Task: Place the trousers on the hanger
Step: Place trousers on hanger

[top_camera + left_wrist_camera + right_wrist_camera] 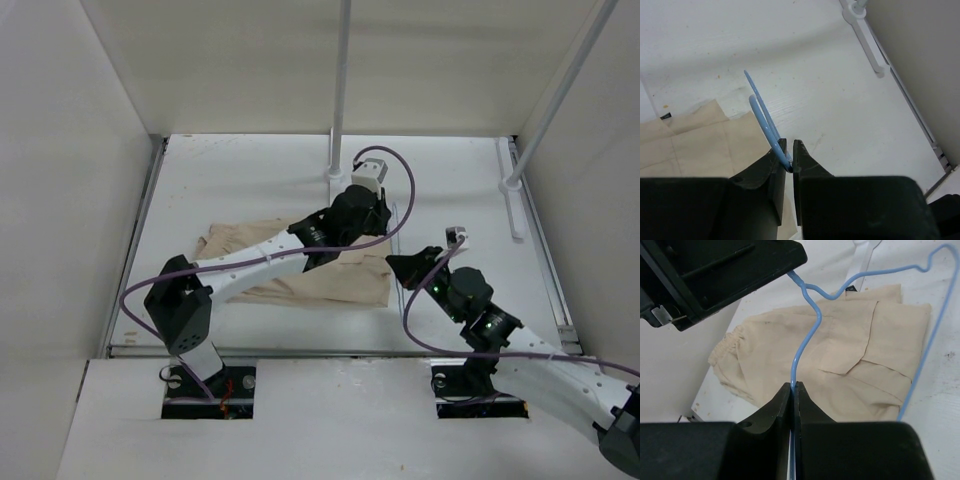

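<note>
Two grippers, my left gripper and right gripper, clamp the blue hanger. Folded beige trousers lie on the table beside it, unhung. Next, I judge, one gripper must release to lift cloth.

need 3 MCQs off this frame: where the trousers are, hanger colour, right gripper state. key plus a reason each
1. Where are the trousers?
A) draped over the hanger
B) lying folded on the table
C) dropped on the floor

2. What colour is the hanger?
A) light blue
B) red
C) black

3. What state is the right gripper in?
A) open and empty
B) shut on the trousers
C) shut on the hanger

Key:
1 B: the top and right wrist views show them flat on the table, with no cloth over the wire.
2 A: the wire is pale blue in both wrist views.
3 C: its fingers pinch the wire with no gap.
</note>
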You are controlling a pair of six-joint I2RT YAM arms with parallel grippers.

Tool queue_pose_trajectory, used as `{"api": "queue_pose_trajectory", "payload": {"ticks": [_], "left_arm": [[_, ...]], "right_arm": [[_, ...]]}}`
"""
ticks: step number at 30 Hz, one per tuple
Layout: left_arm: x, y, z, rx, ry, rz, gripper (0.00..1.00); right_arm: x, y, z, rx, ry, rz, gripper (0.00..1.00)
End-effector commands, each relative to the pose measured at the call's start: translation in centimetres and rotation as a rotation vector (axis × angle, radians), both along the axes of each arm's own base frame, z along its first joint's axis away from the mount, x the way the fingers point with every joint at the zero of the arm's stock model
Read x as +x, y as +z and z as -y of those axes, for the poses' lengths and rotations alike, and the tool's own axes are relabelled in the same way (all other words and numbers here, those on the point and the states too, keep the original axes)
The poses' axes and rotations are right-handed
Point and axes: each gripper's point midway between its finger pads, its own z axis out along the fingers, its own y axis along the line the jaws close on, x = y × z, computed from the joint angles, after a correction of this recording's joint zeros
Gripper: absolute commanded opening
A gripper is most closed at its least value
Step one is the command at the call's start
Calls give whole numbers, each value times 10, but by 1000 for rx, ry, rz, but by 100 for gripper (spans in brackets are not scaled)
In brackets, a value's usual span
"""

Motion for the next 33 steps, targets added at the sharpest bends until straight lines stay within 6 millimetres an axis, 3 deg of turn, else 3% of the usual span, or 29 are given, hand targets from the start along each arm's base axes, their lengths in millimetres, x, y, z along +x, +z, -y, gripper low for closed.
{"api": "queue_pose_trajectory", "payload": {"ticks": [1,5,14,17,21,27,30,33], "left_arm": [[-8,41,11,-57,-33,61,1],[-11,43,11,-49,-41,68,0],[-12,38,13,33,-14,86,0],[-11,34,13,46,-9,82,0],[-10,32,13,48,-7,78,0],[-10,29,13,52,-6,72,0],[-10,30,13,46,-8,73,0],[-11,31,13,43,-11,73,0]], "right_arm": [[3,25,-3,33,2,45,12],[6,22,-2,1,-10,27,19],[19,21,18,-154,-109,13,53],[21,26,23,-185,-135,28,58],[27,28,26,-225,-159,29,56],[36,33,22,-244,-174,26,39],[40,26,15,-260,-164,3,36],[43,23,10,-255,-164,-6,25]]}}
